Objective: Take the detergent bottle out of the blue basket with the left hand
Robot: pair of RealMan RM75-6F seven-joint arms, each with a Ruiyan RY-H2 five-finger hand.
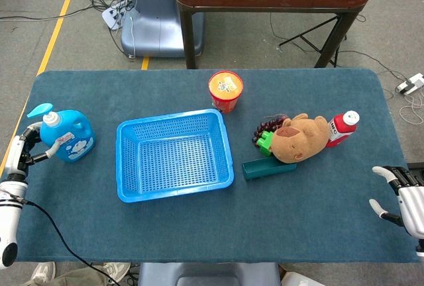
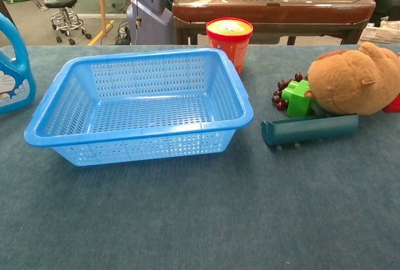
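Left hand (image 1: 25, 150) grips detergent bottle (image 1: 66, 139) upright by table's (image 1: 199, 233) left edge, outside blue basket (image 1: 173, 156); right hand (image 1: 404, 196) empty, fingers spread, right edge | chest view: bottle at left, wooden game table (image 2: 275, 4) and stools (image 2: 59, 1) behind

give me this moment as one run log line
left hand: holds detergent bottle upright on table, left of blue basket | basket: empty | right hand: open, idle
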